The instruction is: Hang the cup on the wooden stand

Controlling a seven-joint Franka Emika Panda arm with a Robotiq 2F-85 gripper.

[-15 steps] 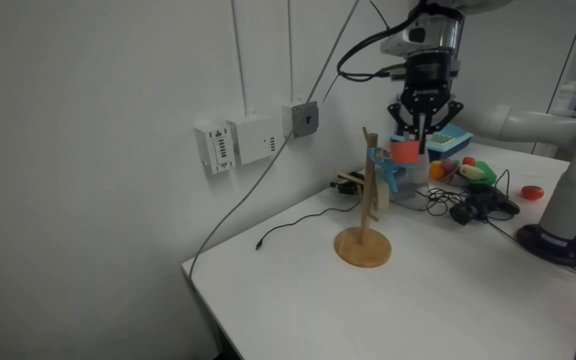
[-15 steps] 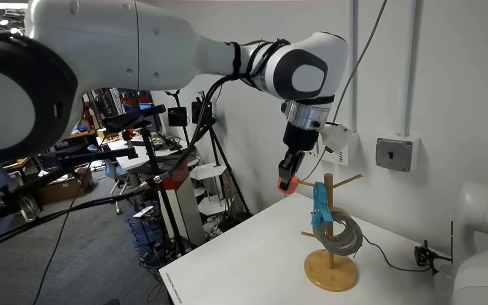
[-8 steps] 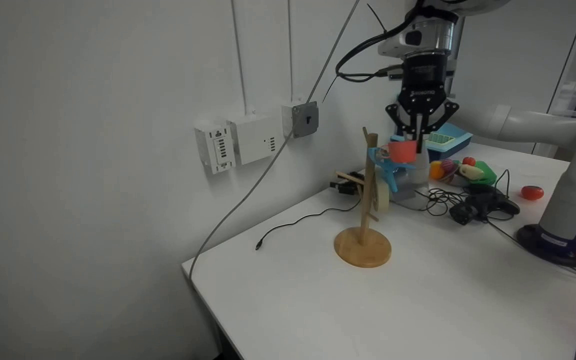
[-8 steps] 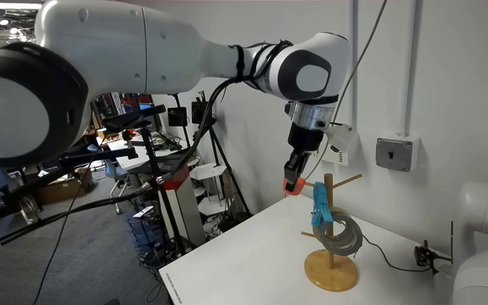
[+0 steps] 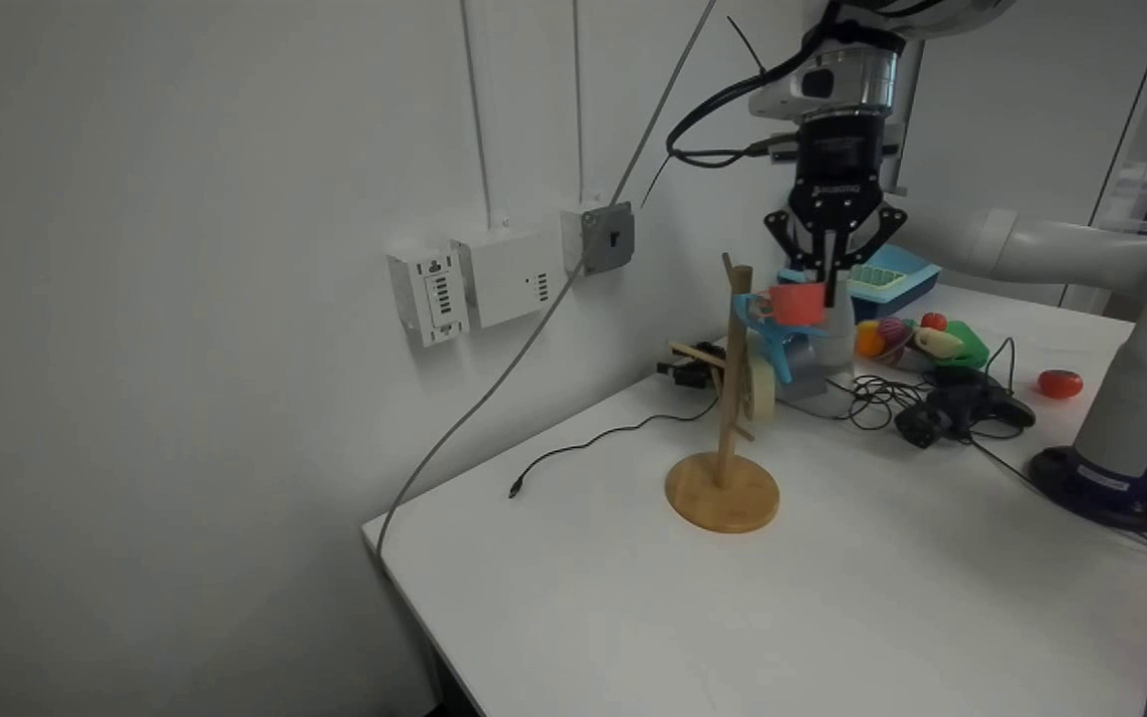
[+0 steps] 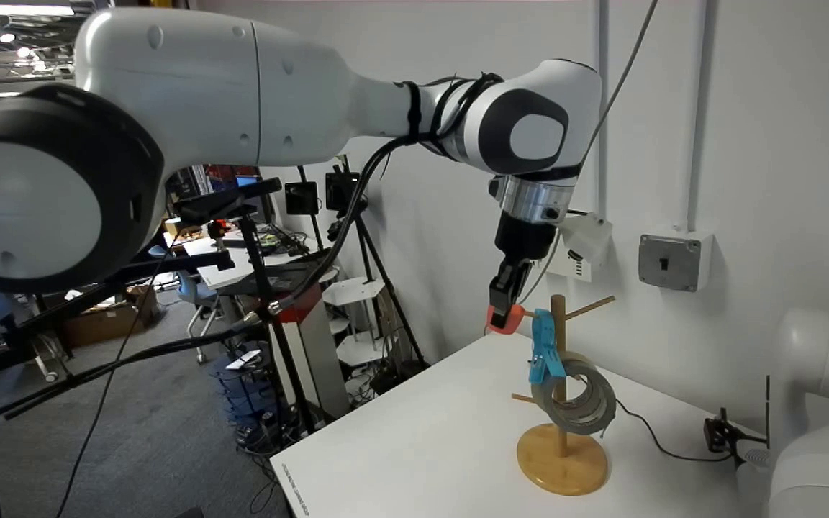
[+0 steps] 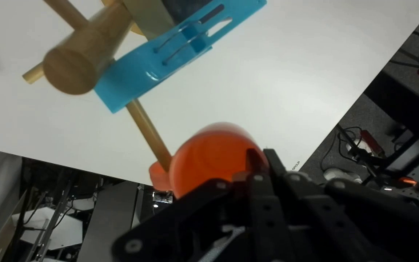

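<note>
The red-orange cup (image 7: 209, 160) hangs upright in my gripper (image 7: 262, 153), which is shut on its wall, one finger inside the rim and one outside. In both exterior views the cup (image 5: 797, 305) is up level with the upper part of the wooden stand (image 5: 730, 398), close beside the post. The handle (image 7: 159, 177) points toward the stand, and the end of an upper peg (image 7: 147, 131) meets it. Whether the peg has passed through the loop or lies over it, I cannot tell. My gripper (image 6: 506, 306) covers part of the cup in an exterior view.
A blue clip (image 6: 544, 345) is on the same peg, between the cup and the post. A roll of tape (image 6: 573, 424) hangs lower on the stand. Black cables (image 5: 877, 393), toy food (image 5: 937, 342) and a black device (image 5: 962, 403) lie behind on the table.
My gripper has carried the cup closer to the post, with a slight drop. The handle side now overlaps the peg's end. The stand and clip have stayed still.
</note>
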